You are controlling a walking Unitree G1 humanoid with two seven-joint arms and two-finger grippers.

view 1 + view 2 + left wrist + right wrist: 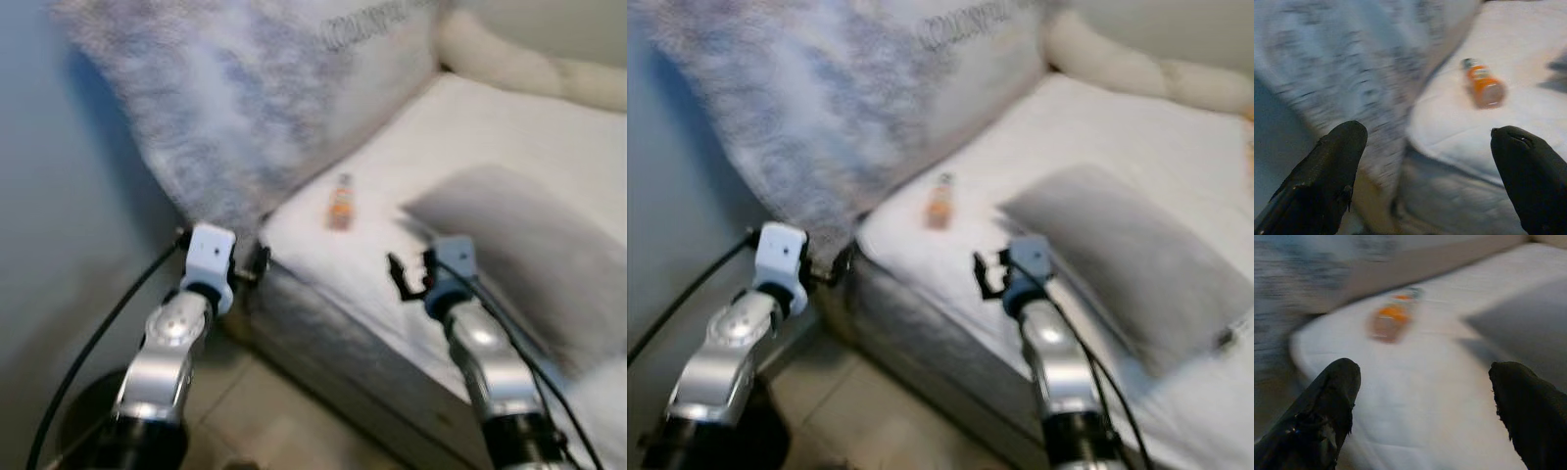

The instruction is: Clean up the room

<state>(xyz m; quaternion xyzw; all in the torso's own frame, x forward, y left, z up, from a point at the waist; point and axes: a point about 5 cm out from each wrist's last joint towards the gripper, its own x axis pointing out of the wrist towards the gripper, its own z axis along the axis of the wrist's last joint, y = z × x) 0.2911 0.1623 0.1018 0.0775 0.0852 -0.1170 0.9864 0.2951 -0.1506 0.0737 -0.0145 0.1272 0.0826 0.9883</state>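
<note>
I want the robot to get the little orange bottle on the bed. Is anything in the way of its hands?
Nothing visible blocks it. The orange bottle lies alone on the white mattress, ahead of both open grippers, left and right.

Small orange bottle with dark cap; white mattress; mottled grey-and-white headboard cover; flat grey pillow; black fingers.

From our head we look forward and down at the white mattress corner, both eyes sharing it. Our left wrist camera looks out between the spread fingers of the left gripper, the small orange bottle ahead of it; the right gripper frames that same bottle nearer, just beyond its tips.
</note>
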